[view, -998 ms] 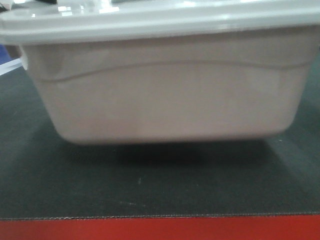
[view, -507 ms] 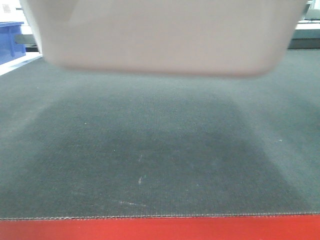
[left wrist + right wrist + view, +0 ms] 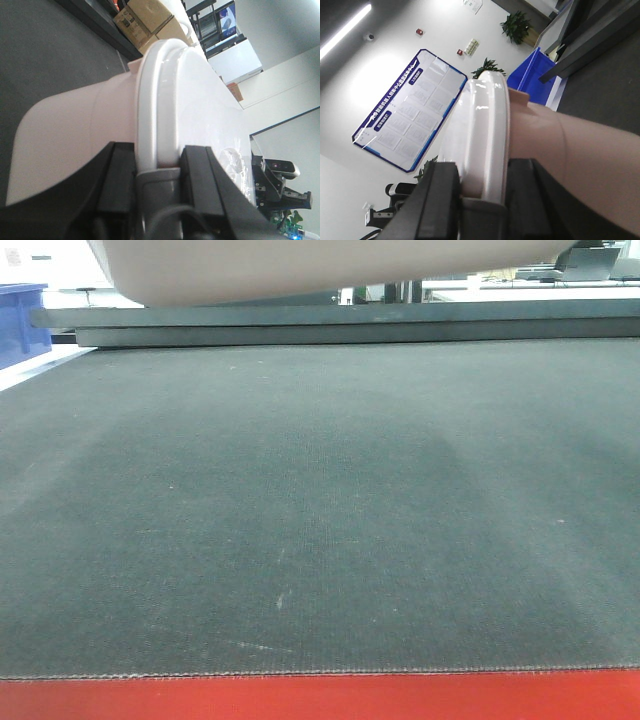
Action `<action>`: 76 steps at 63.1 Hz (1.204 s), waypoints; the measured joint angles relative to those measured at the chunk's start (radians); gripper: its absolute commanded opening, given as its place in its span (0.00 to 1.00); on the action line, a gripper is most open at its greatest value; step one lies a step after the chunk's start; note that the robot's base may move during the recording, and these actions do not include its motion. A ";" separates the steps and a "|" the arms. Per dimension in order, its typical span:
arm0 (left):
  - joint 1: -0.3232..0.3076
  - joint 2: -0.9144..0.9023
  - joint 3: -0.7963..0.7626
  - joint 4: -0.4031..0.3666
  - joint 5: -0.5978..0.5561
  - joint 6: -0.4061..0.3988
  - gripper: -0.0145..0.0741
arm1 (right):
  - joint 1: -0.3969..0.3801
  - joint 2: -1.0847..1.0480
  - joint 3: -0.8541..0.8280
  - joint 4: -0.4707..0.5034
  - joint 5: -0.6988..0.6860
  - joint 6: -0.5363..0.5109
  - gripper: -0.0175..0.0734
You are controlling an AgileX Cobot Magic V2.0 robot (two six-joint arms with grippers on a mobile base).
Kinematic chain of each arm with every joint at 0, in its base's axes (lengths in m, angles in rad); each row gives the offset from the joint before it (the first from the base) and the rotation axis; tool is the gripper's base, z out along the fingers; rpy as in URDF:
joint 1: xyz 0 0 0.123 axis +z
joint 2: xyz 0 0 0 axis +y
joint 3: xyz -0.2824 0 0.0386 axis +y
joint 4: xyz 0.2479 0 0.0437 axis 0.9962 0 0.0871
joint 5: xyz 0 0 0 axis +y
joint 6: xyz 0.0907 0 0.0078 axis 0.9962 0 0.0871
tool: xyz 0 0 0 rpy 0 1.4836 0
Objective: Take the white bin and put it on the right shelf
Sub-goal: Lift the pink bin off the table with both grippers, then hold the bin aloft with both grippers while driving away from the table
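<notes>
- Up at the top edge of the front view: white bin, underside only, hanging clear above the dark bench, no contact.
- left hand pinches the bin's rim at one end, a finger on each side of the lip.
- right hand pinches the rim at the opposite end, same way.
- Step: grab looks done, this is the carry.
- Next: move both arms together toward the right shelf (not in view). Keep it level, since the rim grip is thin.
- blue bin far left, well apart.

You face a dark fabric table with a red front edge, and a blue-framed notice board hangs on the white wall.
</notes>
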 measured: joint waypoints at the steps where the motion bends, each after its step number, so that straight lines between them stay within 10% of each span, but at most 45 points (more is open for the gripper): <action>1: 0.000 0.000 0.000 -0.002 0.000 0.000 0.02 | 0.003 0.000 -0.002 0.000 -0.006 0.000 0.26; 76: 0.000 0.000 0.000 -0.039 -0.018 0.000 0.02 | 0.024 0.000 -0.002 0.010 -0.044 0.008 0.26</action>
